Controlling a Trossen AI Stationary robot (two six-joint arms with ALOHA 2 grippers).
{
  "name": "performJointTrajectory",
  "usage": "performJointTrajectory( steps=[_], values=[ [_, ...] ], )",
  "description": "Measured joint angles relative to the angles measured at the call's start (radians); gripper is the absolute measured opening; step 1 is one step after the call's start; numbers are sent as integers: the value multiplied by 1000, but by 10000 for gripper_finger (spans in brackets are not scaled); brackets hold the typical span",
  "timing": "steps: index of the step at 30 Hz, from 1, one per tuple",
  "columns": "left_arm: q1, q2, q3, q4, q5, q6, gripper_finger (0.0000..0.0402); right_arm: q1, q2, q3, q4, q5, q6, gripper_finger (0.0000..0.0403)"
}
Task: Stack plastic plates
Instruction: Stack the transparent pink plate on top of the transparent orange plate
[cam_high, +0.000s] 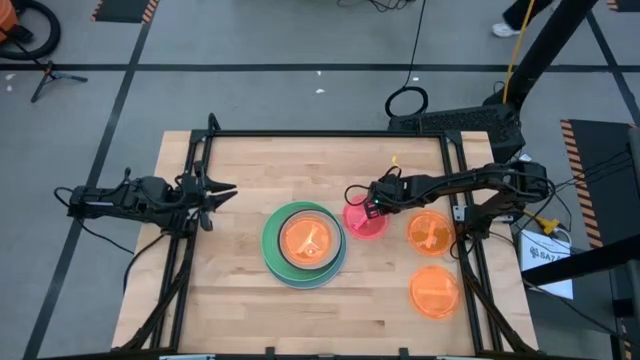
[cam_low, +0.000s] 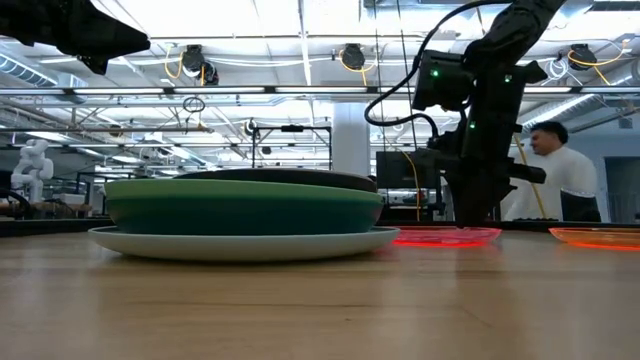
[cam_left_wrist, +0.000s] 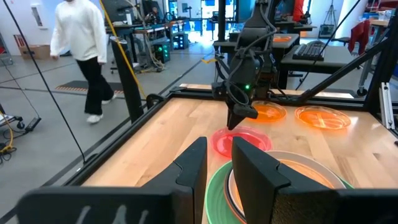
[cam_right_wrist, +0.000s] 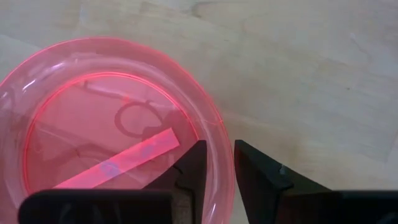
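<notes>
Right tool (cam_right_wrist: 215, 163) straddles pink plate (cam_right_wrist: 93, 118) rim; contact unclear.

Bright, even overhead light from ceiling strips (cam_low: 300, 20), slightly blown out in low view. Soft, faint shadows on wood surface (cam_high: 240, 290). Pink plate (cam_right_wrist: 112, 130) glows, ceiling strip glinting in it. Left hand (cam_left_wrist: 231, 174) near lens dark, blurred. Arms silhouetted against ceiling glare.
</notes>
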Motion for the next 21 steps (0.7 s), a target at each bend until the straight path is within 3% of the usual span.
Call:
performJointTrajectory(
  steps=[14, 21],
  values=[
    [0, 0, 0, 1, 0, 0, 83, 4, 46, 0, -2, -6, 8, 133],
    [0, 0, 0, 1, 0, -2, 83, 4, 67, 3, 11, -3, -10, 138]
  ],
)
